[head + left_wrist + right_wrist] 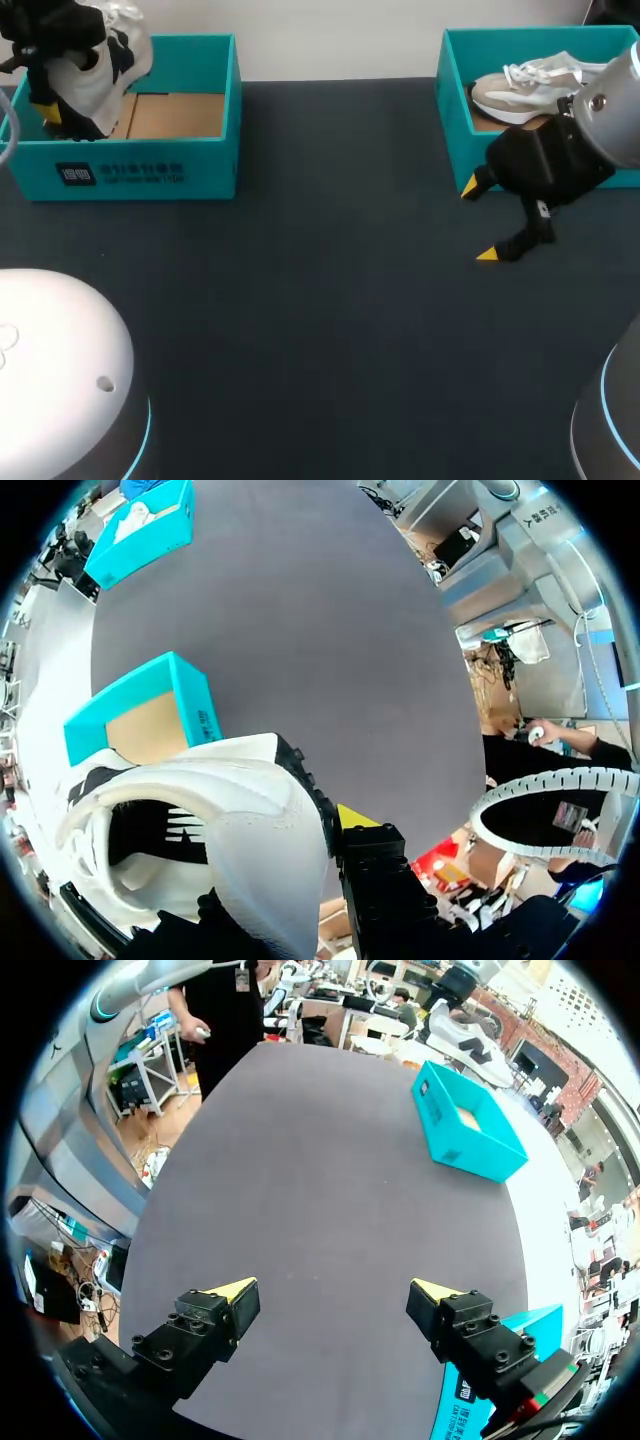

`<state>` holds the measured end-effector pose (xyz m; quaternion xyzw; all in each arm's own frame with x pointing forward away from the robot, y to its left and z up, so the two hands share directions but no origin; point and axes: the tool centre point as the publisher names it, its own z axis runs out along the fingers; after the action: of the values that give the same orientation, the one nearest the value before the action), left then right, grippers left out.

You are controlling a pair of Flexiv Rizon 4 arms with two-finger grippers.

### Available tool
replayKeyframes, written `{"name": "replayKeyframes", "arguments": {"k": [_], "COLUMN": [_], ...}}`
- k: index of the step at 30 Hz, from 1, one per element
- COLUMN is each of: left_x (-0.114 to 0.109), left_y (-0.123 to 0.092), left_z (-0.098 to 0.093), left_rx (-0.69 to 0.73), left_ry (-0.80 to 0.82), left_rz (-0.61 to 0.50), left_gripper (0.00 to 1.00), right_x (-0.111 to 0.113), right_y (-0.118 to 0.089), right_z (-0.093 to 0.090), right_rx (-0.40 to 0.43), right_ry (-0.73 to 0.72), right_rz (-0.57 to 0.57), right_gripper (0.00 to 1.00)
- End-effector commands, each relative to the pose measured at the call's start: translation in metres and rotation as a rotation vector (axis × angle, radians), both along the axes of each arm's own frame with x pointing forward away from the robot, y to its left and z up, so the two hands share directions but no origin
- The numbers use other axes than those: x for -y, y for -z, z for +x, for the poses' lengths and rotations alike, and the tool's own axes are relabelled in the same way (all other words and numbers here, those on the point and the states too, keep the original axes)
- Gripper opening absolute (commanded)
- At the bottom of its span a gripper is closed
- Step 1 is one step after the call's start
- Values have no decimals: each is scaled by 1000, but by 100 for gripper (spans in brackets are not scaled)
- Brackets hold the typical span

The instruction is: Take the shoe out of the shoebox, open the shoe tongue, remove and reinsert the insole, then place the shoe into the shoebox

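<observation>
The head view shows both teal boxes at the far edge of the dark tabletop (320, 300). The left box (180, 110) shows its bare cardboard floor. The right box (455, 110) holds a beige shoe (520, 90) lying on its side.

The left gripper (52, 112) holds a white shoe (95, 65) with black trim, raised over the left end of the left box. Only the left wrist view shows this grip from close up. One yellow fingertip (352, 817) presses against the shoe's outer side and the other finger is hidden by the shoe. The shoe's opening faces the camera, and the box lies beneath and ahead of it.

The right gripper (478, 221) hangs above the tabletop just in front of the right box. Its own wrist view shows the fingers spread wide with only bare tabletop between them, and a corner of that box beside one finger.
</observation>
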<state>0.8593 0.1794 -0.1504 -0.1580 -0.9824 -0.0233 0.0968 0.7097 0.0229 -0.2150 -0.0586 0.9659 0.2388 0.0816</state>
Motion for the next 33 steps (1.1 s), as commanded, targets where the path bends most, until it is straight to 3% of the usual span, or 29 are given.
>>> {"name": "replayKeyframes", "arguments": {"k": [1,9,18,25,33], "left_x": [-11,-44,-93,-124,-129], "left_y": [5,9,21,33,38], "left_z": [6,39,91,122,133], "left_rx": [-2,60,71,100,124], "left_ry": [123,81,-50,-40,-52], "left_rz": [4,-19,-22,-2,36], "left_gripper": [0,0,0,0,0], "right_x": [-1,-1,-1,-1,-1], "right_y": [1,1,1,1,1], "right_z": [0,0,0,0,0], "right_rx": [1,1,1,1,1], "right_ry": [1,1,1,1,1], "right_rz": [-1,-1,-1,-1,-1], "right_gripper": [100,100,100,100,100]}}
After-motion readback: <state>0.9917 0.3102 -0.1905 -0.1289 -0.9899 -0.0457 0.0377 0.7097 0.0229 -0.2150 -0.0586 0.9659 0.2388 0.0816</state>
